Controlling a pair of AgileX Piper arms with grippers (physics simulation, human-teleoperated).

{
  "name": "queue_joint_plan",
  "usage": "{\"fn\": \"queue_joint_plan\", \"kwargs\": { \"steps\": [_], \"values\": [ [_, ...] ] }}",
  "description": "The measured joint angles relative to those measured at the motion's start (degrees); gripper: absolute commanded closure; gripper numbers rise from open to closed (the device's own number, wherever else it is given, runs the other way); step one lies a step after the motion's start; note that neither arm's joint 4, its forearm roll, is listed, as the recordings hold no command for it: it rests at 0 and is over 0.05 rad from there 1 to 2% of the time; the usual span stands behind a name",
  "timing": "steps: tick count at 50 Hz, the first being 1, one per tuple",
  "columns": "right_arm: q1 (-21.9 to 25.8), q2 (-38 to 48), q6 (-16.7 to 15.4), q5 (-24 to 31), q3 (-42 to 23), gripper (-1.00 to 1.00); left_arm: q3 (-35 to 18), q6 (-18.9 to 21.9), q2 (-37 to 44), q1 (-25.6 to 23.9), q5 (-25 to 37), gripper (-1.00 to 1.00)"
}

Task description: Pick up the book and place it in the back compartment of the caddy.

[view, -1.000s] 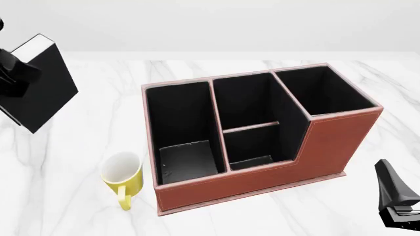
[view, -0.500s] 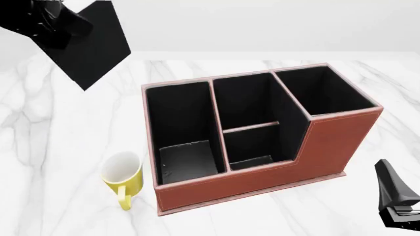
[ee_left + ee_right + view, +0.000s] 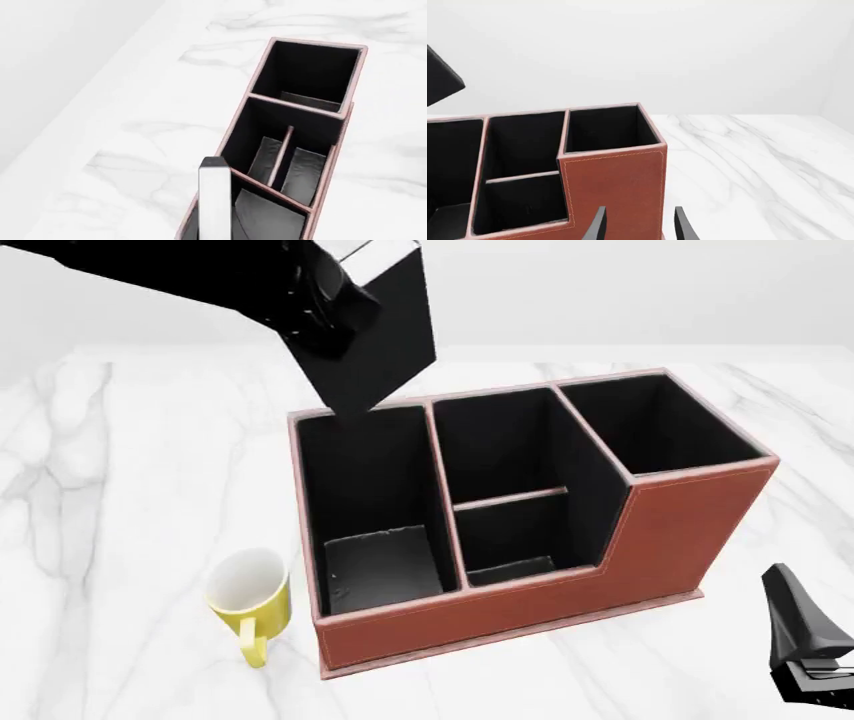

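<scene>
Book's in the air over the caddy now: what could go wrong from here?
1. The book hangs tilted in the left gripper over the long end pocket, not the back compartment; released here, it would likely land in the wrong pocket.
2. That compartment looks small, so a tilted book may catch on the cross divider or the caddy wall.
</scene>
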Motion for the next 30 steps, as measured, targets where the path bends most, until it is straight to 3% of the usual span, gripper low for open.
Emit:
{"fn": "queue_joint_plan", "kwargs": {
  "steps": [30],
  "values": [
    [0.0,0.0,0.0,0.0,0.0,-1.0,5.55,-3.83,5.43,-8.48,-9.38,1.0]
  ]
}}
